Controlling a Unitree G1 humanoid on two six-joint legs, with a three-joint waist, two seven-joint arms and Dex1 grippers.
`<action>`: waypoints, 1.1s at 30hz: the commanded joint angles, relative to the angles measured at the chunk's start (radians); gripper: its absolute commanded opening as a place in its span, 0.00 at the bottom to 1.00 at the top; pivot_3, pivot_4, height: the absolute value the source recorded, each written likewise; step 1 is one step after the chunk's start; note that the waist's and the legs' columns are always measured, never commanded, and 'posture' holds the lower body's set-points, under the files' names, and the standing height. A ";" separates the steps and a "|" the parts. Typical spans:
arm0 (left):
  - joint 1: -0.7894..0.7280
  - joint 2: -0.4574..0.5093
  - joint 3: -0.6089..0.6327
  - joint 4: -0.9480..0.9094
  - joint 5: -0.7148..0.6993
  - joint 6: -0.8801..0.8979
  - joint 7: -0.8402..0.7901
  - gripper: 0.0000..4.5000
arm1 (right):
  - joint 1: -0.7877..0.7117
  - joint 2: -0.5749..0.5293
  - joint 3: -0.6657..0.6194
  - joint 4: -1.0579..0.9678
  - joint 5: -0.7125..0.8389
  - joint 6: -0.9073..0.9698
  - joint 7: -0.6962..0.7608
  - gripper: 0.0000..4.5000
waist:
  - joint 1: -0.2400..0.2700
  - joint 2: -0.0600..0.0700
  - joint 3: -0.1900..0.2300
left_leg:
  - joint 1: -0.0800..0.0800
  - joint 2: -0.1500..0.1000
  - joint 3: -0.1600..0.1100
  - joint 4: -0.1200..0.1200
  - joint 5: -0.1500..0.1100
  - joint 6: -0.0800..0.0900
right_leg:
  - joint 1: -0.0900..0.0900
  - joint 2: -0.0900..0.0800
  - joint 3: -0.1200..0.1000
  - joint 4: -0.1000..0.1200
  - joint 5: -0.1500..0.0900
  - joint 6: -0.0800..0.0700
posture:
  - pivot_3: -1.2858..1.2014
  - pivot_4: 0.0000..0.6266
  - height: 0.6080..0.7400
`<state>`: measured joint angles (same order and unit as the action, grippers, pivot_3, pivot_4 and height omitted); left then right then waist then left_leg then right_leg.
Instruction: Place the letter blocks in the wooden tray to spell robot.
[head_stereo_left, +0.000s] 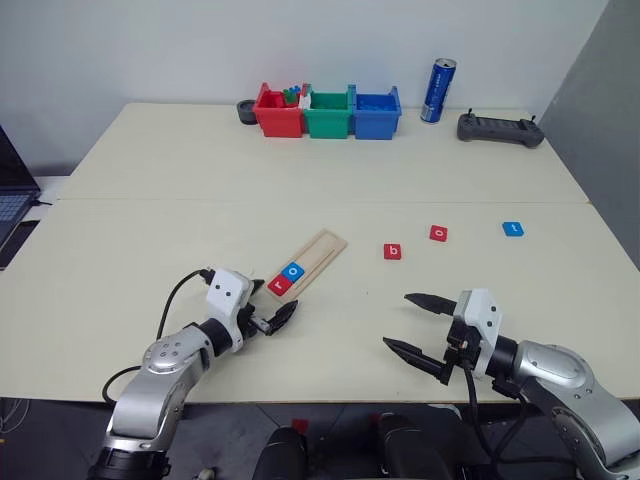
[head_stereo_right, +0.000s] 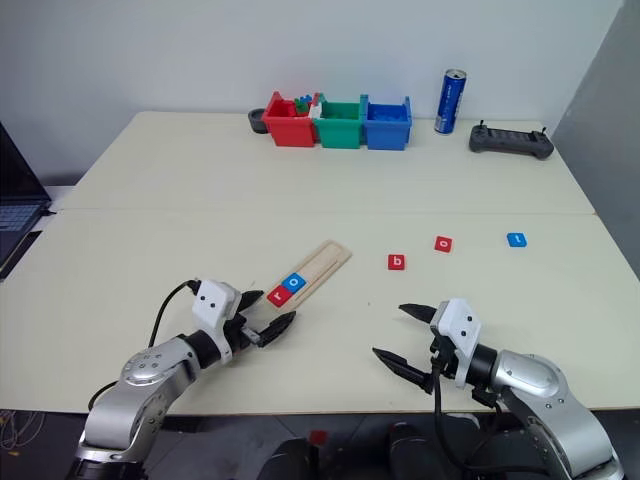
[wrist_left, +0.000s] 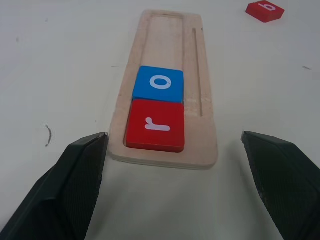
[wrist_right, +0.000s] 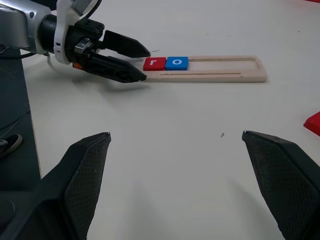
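Midway through the spelling job, a pale table (head_stereo_left: 150, 190) carries the scene, with a long wooden tray (head_stereo_left: 318, 254) lying just ahead of the left gripper (head_stereo_left: 277, 318), whose jaws stand wide apart and hold nothing. Its near short end sits just beyond those fingertips, framed between them in the left wrist view, and its long axis runs straight away from the jaws, slanting toward the far right across the table. Two of five letter tiles are seated at that near end: a red r (wrist_left: 156, 125) closest to the jaws and a blue o (wrist_left: 159, 83) touching it just beyond, leaving the rest of the groove bare. Off to the right, the right gripper (head_stereo_left: 418, 325) hovers above the table, jaws likewise spread wide and empty, aimed toward the left gripper and the tray. Three tiles remain loose on the table, beyond the right jaws: a red b (head_stereo_left: 393, 251) nearest, a red o (head_stereo_left: 438, 233) further on, and a blue t (head_stereo_left: 513, 229) farthest right. By this count, b looks next.
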<state>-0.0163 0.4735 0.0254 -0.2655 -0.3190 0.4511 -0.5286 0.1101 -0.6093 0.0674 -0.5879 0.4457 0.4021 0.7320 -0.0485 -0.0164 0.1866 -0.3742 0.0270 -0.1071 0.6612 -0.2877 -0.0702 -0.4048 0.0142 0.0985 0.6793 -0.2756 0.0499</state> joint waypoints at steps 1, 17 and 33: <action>-0.022 -0.019 -0.016 -0.013 0.022 0.006 0.025 1.00 | 0.015 -0.007 0.004 -0.035 -0.006 -0.025 0.017 1.00 | 0.001 0.000 0.000 | 0.000 0.000 0.000 0.000 0.000 0.000 | 0.000 0.000 0.000 0.000 0.000 0.000 | 0.52 0.24 1.00; -0.104 -0.065 -0.005 0.018 0.017 0.107 0.061 1.00 | 0.036 -0.002 0.011 -0.047 -0.032 -0.040 0.016 1.00 | 0.004 0.000 0.000 | 0.000 0.000 0.000 0.000 0.000 0.000 | 0.000 0.000 0.000 0.000 0.000 0.000 | 0.52 0.24 1.00; -0.177 0.030 -0.077 0.024 0.040 0.273 -0.002 1.00 | 0.023 0.009 0.032 -0.057 -0.039 -0.033 -0.011 1.00 | 0.006 0.000 0.000 | 0.000 0.000 0.000 0.000 0.000 0.000 | 0.000 0.000 0.000 0.000 0.000 0.000 | 0.52 0.24 1.00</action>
<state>-0.1956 0.4946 -0.0352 -0.2369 -0.2797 0.6955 -0.5231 0.1381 -0.6040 0.1002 -0.5926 0.4070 0.3830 0.7220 -0.0428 -0.0165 0.1865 -0.3740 0.0269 -0.1071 0.6612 -0.2877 -0.0702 -0.4047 0.0142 0.0984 0.6793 -0.2756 0.0500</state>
